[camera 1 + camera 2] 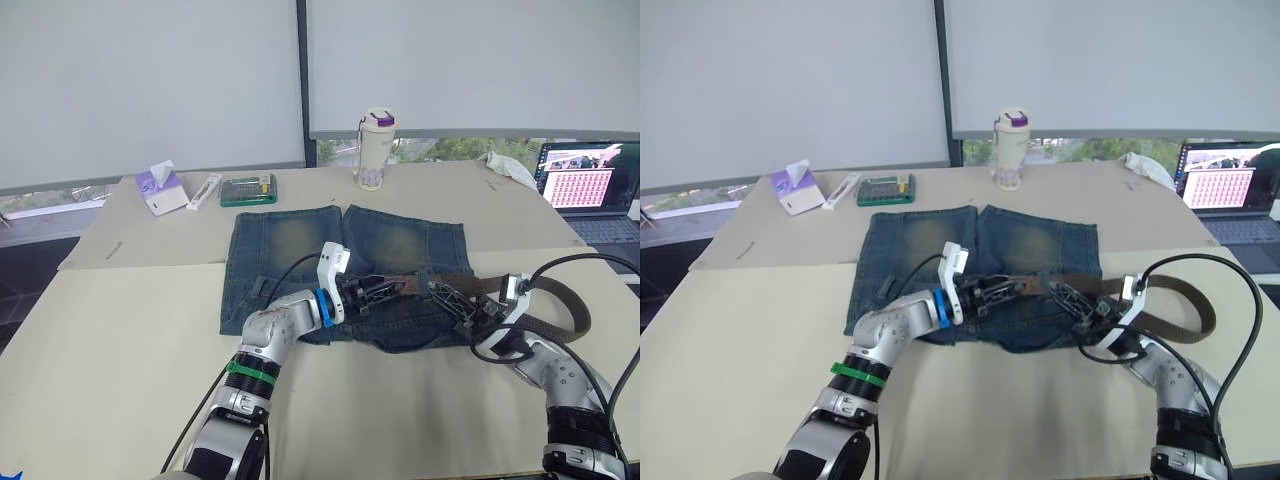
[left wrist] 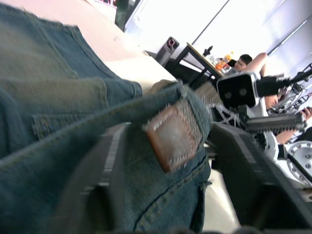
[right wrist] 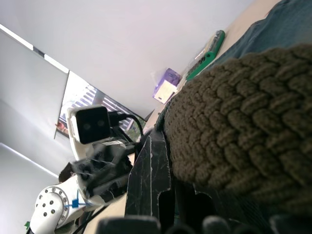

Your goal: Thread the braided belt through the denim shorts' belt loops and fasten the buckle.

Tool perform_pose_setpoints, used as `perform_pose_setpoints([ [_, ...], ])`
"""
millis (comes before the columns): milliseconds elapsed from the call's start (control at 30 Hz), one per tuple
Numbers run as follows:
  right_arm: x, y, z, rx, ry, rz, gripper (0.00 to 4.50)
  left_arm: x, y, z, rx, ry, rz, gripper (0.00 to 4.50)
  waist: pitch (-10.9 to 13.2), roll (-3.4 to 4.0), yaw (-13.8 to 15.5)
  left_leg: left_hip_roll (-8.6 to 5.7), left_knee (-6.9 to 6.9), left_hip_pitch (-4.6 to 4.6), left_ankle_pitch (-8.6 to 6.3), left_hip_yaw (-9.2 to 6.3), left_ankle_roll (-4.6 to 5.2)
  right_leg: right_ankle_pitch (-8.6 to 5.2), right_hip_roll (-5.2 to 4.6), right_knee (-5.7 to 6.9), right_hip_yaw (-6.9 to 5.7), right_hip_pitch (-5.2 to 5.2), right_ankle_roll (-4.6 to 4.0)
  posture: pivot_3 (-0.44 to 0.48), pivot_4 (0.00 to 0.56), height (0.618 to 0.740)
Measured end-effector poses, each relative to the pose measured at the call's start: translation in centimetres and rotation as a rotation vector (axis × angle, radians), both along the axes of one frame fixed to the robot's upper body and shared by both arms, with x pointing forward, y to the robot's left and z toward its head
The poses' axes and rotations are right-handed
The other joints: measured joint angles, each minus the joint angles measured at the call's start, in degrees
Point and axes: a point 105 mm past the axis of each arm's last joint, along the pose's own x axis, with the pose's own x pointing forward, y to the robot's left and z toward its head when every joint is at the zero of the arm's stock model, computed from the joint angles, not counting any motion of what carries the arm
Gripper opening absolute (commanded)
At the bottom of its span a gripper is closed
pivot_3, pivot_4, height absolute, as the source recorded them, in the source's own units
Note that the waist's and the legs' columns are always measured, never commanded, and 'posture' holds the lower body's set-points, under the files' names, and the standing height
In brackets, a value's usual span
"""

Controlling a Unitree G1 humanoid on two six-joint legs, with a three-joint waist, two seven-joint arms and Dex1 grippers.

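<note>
The shorts (image 1: 345, 270) lie flat on the table (image 1: 120, 330). The left gripper (image 1: 385, 290) is closing on their waistband, a brown leather patch (image 2: 173, 136) between its fingers (image 2: 105, 180). The right gripper (image 1: 445, 297), just beside, clamps the belt (image 1: 560, 300), which loops away behind its fingers.

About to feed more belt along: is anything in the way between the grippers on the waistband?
A denim belt loop, with the belt through it. The belt runs along the shorts waistband between left gripper and right gripper.
</note>
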Motion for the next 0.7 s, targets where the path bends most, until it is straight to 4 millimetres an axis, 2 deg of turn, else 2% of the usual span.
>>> perform_pose_setpoints([
  [133,-0.4,0.0,-0.1,-0.016,-0.003,0.007,0.00,-0.3,-0.5,0.3,-0.023,0.000,-0.016,0.26,0.0,-0.01,0.4,0.00,0.00,-0.01,0.00,0.01,0.00,0.00,0.00,0.00,0.00,0.00,0.00,0.000,0.150,0.740],
  [167,-0.4,0.0,-0.1,-0.017,-0.001,0.006,0.00,-0.4,-0.5,0.4,-0.028,-0.004,-0.021,0.05,0.0,-0.01,0.5,-0.01,0.00,-0.01,0.00,0.02,0.00,0.00,0.00,0.00,0.01,0.00,0.00,0.000,0.150,0.740],
  [233,-0.4,-0.1,-0.1,-0.020,-0.003,0.003,0.81,-0.4,-0.6,0.5,-0.031,-0.004,-0.023,0.00,0.0,-0.01,0.5,0.00,0.00,0.00,0.00,0.03,0.00,0.00,0.01,0.00,0.02,0.00,0.01,0.000,0.150,0.740],
  [400,-0.3,-0.2,-0.4,-0.050,0.008,-0.013,2.48,-0.7,-0.2,0.2,-0.041,0.014,-0.016,0.00,0.0,0.00,0.7,0.01,0.00,0.00,0.00,0.02,0.00,0.00,0.00,0.00,0.02,0.00,0.01,0.000,0.150,0.740],
  [500,-1.4,-1.3,-0.4,-0.084,0.002,-0.027,3.51,-0.9,1.4,0.0,-0.044,0.027,0.018,0.00,0.0,0.00,1.0,0.03,0.00,-0.02,0.00,-0.04,0.00,0.00,-0.01,0.00,0.02,-0.02,0.01,0.000,0.150,0.740],
  [600,-2.6,-3.3,0.3,-0.104,-0.016,-0.074,4.48,0.0,4.2,-0.3,-0.035,0.054,0.123,0.00,0.0,-0.06,1.1,0.03,0.02,-0.01,0.00,-0.11,0.00,0.01,-0.02,0.00,0.02,0.00,0.02,0.000,0.150,0.740],
  [700,-4.5,-3.7,1.3,-0.137,-0.032,-0.047,4.48,-0.4,6.5,0.4,-0.028,0.026,0.174,0.00,0.0,-0.05,1.0,0.06,-0.01,-0.03,-0.01,-0.12,0.00,-0.01,-0.01,-0.01,0.01,-0.01,0.04,0.000,0.150,0.740],
])
